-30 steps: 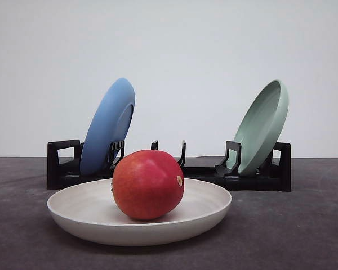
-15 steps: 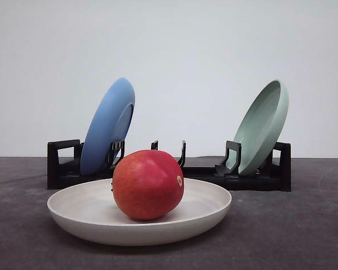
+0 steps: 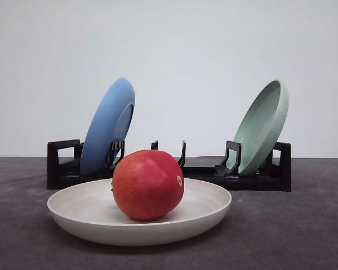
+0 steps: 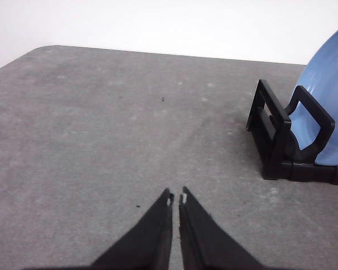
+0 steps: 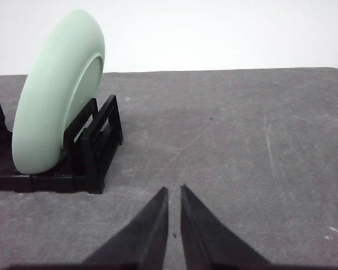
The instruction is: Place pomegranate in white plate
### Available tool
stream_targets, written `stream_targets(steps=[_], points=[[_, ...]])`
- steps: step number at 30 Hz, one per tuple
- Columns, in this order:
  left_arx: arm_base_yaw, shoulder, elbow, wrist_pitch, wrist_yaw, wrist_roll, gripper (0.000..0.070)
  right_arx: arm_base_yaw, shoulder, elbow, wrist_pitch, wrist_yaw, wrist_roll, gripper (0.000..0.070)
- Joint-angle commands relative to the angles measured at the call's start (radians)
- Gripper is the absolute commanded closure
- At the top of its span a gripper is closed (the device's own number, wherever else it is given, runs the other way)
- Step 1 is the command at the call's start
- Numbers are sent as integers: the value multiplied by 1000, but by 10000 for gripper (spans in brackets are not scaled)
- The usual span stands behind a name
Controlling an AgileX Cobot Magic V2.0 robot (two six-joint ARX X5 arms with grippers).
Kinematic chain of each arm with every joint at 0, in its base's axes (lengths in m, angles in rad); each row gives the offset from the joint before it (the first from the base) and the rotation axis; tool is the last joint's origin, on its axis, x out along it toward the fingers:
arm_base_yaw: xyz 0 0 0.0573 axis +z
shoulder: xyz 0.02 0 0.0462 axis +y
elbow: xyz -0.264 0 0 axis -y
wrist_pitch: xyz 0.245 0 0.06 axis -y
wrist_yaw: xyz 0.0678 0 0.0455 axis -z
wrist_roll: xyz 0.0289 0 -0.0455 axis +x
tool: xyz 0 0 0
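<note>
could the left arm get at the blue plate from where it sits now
Probably yes. The left gripper is shut and empty over bare table, and the blue plate leans in the black rack just ahead with nothing between; the jaws would need opening first.

Red pomegranate (image 3: 148, 184), resting inside white plate (image 3: 90, 211)

Smooth glossy pomegranate (image 3: 148, 184) on matt white plate (image 3: 90, 211).
</note>
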Motion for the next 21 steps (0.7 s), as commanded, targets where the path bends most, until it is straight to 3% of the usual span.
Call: stream_targets(steps=[1,21], points=[[0,-1,-10,-1,-4,-6,700,-1,0,-4,13,1,9,665],[0,-1,-10,-1,-3,-6,700,-1,0,-4,13,1,9,665]])
